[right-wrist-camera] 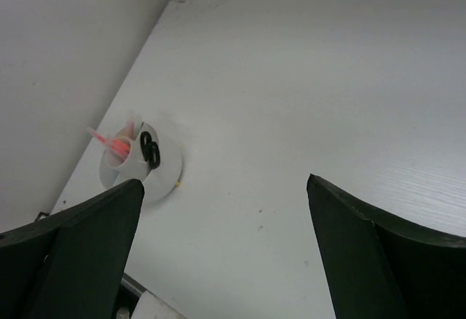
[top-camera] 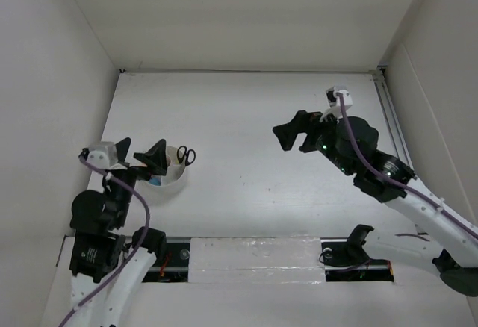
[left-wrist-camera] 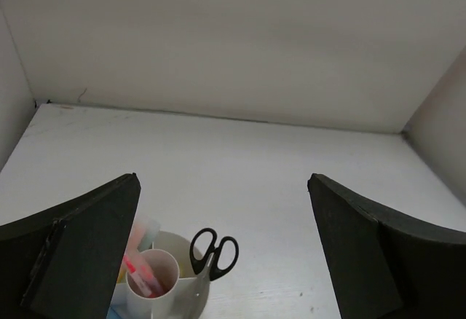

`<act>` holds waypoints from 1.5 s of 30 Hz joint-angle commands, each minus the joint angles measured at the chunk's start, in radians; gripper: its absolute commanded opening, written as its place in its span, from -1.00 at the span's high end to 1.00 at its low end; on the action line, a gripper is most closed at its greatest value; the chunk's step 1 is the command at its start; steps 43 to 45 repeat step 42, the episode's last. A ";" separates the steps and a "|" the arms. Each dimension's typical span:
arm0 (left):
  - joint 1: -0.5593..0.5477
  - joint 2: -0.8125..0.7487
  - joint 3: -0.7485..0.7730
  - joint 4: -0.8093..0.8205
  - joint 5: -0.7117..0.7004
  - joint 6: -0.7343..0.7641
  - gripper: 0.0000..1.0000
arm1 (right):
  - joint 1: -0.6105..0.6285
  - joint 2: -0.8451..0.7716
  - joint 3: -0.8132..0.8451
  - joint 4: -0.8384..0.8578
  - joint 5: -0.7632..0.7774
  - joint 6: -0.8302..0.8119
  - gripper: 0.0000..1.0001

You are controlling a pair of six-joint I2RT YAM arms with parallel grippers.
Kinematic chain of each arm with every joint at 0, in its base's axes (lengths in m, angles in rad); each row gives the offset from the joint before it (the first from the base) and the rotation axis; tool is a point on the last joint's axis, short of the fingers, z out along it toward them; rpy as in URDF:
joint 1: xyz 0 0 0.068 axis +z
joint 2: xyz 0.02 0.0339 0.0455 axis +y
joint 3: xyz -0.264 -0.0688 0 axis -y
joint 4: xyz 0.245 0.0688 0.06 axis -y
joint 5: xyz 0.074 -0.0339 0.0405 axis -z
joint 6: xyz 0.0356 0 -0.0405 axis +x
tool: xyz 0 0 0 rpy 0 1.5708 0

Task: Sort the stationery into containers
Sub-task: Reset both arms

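The round white tub [top-camera: 176, 178] stands at the table's left, also seen in the left wrist view [left-wrist-camera: 183, 291] and the right wrist view [right-wrist-camera: 162, 175]. Black-handled scissors [top-camera: 187, 155] [left-wrist-camera: 213, 253] [right-wrist-camera: 150, 151] stand in one wedge, handles up. Red/pink pens [left-wrist-camera: 142, 274] [right-wrist-camera: 108, 141] stand in the central cup [left-wrist-camera: 151, 284]. Pale markers [left-wrist-camera: 142, 229] lean in a far-left wedge, blurred. A tiny yellow speck [right-wrist-camera: 178, 185] lies at the tub's outer edge. My left gripper [top-camera: 142, 155] [left-wrist-camera: 223, 180] is open and empty raised high above the table. My right gripper [top-camera: 299, 136] [right-wrist-camera: 224, 182] is open and empty, raised just right of the middle.
White walls [top-camera: 67, 81] close in the table at left, back and right. A metal rail [top-camera: 392, 118] runs along the right edge. A taped strip [top-camera: 254, 260] and black arm mounts [top-camera: 351, 248] lie along the near edge.
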 commanded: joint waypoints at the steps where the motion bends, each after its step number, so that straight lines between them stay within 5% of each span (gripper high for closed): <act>1: 0.004 -0.089 -0.040 0.072 -0.132 -0.214 -1.00 | 0.092 -0.077 0.100 -0.284 0.355 -0.021 -1.00; 7: 0.004 -0.233 0.059 -0.107 -0.294 -0.206 -1.00 | 0.140 -0.190 0.160 -0.531 0.437 0.044 -1.00; 18: -0.048 -0.488 0.127 -0.160 -0.311 -0.226 -1.00 | 0.140 -0.496 0.160 -0.585 0.385 0.075 -1.00; 45: -0.048 -0.539 0.199 -0.269 -0.403 -0.223 -1.00 | 0.140 -0.507 0.172 -0.642 0.523 0.075 -1.00</act>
